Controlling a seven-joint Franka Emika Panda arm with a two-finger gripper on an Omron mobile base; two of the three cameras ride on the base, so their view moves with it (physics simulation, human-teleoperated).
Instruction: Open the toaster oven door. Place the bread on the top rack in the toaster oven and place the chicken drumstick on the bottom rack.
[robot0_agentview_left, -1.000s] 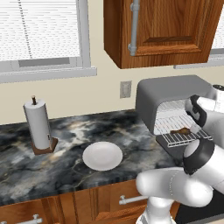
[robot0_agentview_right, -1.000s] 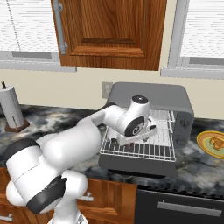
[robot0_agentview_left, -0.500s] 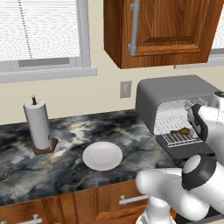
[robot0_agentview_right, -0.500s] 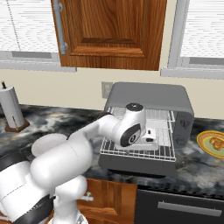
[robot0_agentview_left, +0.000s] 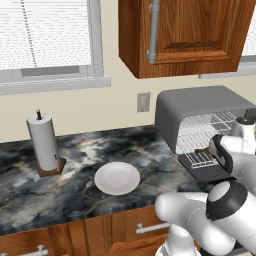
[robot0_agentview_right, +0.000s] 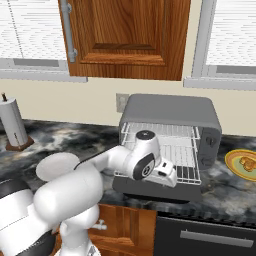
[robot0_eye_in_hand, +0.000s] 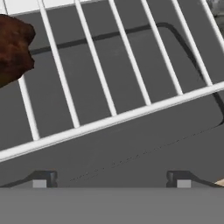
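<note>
In the left base view, the toaster oven (robot0_agentview_left: 200, 112) is seen on the right part of the counter (robot0_agentview_left: 80, 165), with its door (robot0_agentview_left: 212, 170) folded down flat in front. The two white racks are visible inside, the top rack (robot0_agentview_left: 212, 122) above the bottom rack (robot0_agentview_left: 200, 145). A small brown piece, the chicken drumstick (robot0_agentview_left: 202, 150), is seen on the bottom rack, just beside the white arm. A white plate (robot0_agentview_left: 117, 178) and a paper towel roll (robot0_agentview_left: 44, 142) are placed further left.

In the right base view, the gripper (robot0_agentview_right: 170, 173) is held low in front of the oven, over the open door (robot0_agentview_right: 157, 189). The bread (robot0_agentview_right: 245, 163) is lying on a yellow plate (robot0_agentview_right: 234, 159) to the right of the oven.

In the hand view, the drumstick (robot0_eye_in_hand: 13, 46) is resting on the wires of the bottom rack (robot0_eye_in_hand: 109, 118), at the upper left. The two finger tips (robot0_eye_in_hand: 43, 179) are set wide apart, with nothing between them.
</note>
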